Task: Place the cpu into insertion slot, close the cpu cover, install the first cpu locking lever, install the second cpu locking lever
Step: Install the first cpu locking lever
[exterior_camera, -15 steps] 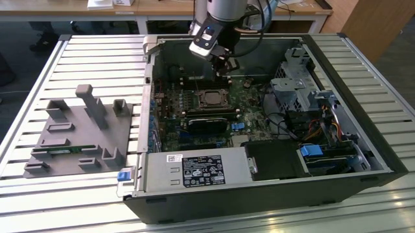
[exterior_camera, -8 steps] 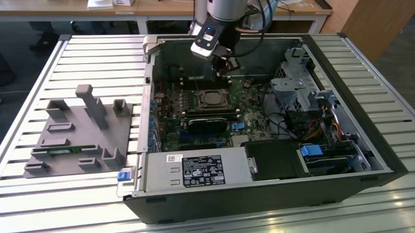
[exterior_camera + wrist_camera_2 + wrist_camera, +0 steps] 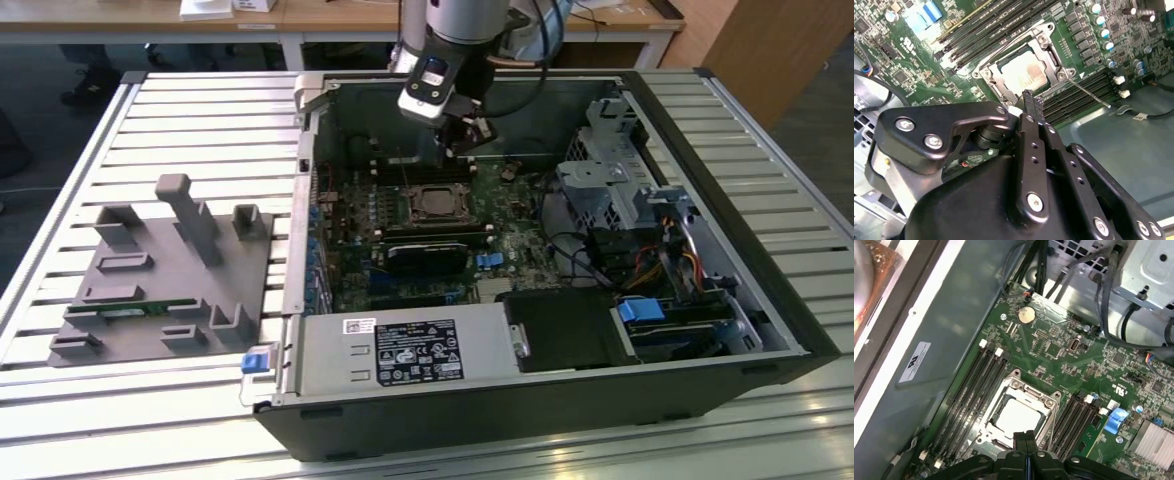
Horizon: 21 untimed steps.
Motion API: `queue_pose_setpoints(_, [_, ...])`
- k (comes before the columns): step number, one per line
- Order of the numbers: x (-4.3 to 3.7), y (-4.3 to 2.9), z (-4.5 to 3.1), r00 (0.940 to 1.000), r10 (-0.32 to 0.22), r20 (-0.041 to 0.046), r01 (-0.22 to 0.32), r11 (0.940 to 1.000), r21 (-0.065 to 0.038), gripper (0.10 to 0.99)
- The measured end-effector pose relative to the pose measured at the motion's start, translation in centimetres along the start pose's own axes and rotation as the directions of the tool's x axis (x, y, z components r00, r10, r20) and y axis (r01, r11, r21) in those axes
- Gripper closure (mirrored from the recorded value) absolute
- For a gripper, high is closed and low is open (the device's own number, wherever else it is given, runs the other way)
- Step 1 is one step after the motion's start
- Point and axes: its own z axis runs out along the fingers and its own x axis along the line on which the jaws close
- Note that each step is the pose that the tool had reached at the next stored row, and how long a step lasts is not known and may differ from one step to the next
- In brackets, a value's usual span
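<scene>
Second wrist view shows the gripper (image 3: 1030, 100) with its fingers pressed together, holding nothing, close over the edge of the cpu cover (image 3: 1046, 42). This frame lies flat around the cpu (image 3: 1021, 70), which sits in the insertion slot (image 3: 979, 75). One thin locking lever (image 3: 1089, 92) sticks out free over the memory slots (image 3: 1074, 97). The computer case (image 3: 787, 330) wall carries a white label (image 3: 914, 362), too small to read

The gripper (image 3: 467, 140) hangs inside the open computer case (image 3: 534, 410), near the cpu cover (image 3: 434, 205); a grey fixture (image 3: 160, 270) lies at the exterior view's left
</scene>
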Motion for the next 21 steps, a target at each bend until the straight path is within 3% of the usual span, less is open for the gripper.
queue_pose_setpoints(10, [0.0,0.0,0.0,0.9944,-0.106,-0.0003,0.106,0.9944,0.003,0.969])
queue_pose_setpoints(21, [0.0,-0.01,0.0,0.9621,-0.273,-0.0015,0.273,0.9621,0.006,0.969])
